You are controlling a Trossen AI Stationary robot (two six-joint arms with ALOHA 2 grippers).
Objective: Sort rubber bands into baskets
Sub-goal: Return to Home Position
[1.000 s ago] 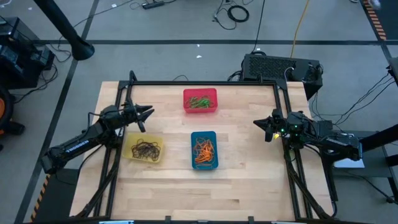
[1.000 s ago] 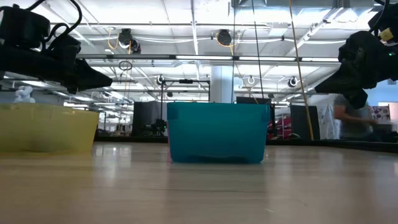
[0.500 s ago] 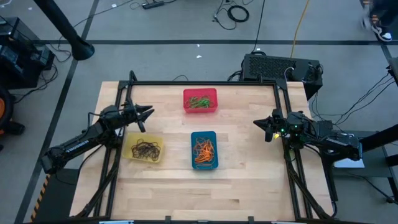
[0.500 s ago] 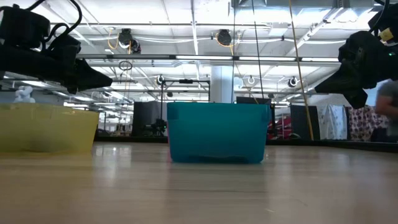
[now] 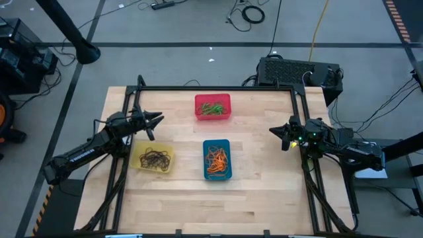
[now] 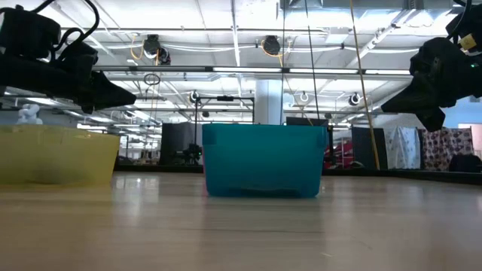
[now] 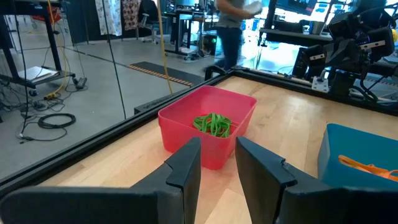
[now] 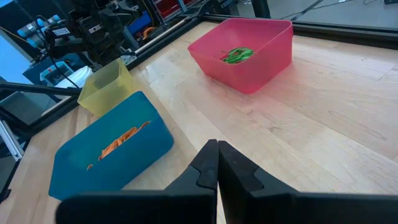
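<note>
Baskets [image 5: 213, 97] number three, each holding rubber bands [image 5: 216, 160]; left jaws parted, right jaws clenched.

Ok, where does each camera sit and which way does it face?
High view: above the table, straight down; both arms, left pincer and right pincer.
Low view: table-top height, facing the blue basket; both pincers in upper corners.
Left wrist view: left arm, past its open fingers to the red basket.
Right wrist view: right arm, past its shut fingers to the yellow basket and others.
Shared: both wrist views see the red basket.
</note>
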